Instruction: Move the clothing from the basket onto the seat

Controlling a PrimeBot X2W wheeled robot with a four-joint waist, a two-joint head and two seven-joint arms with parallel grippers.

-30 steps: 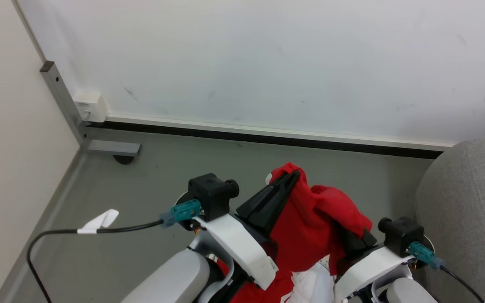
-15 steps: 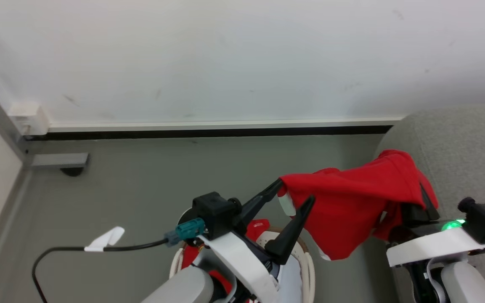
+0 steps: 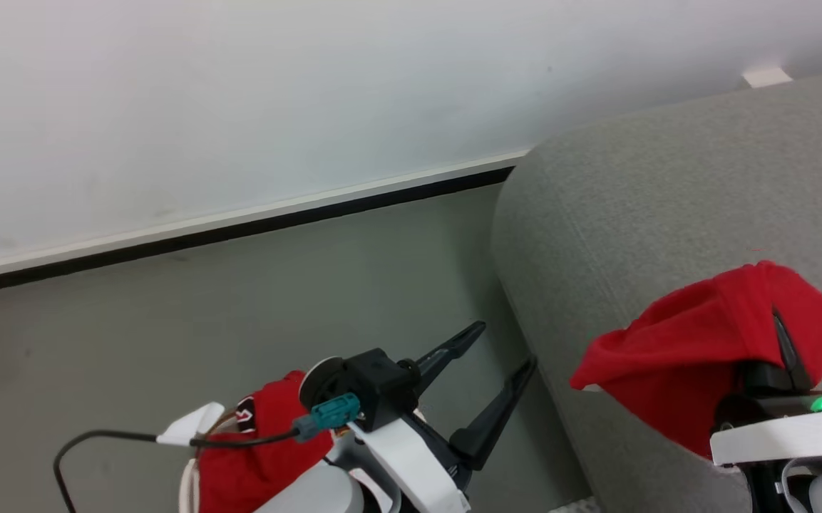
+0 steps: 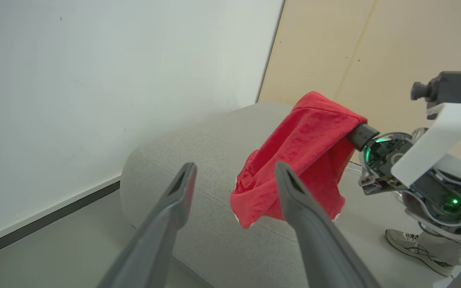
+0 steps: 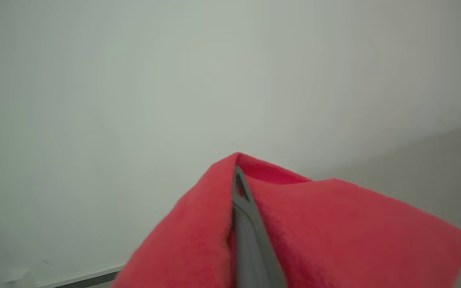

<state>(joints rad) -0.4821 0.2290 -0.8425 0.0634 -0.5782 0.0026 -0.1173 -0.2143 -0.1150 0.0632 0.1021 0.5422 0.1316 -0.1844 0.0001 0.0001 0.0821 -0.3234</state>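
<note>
Clothing pieces: you can count two.
Seat: you have one.
Basket: you have one.
Shoe: you can see one.

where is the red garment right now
In the head view the red garment hangs at lower right, draped over the shut right gripper, over the grey seat.

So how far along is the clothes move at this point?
Done: no piece lies on the visible part of the seat yet. In hand: the right gripper is shut on a red garment hanging above the seat. The left gripper is open and empty over the floor. Left: lay that garment down, then fetch the red piece lying in the basket.
</note>
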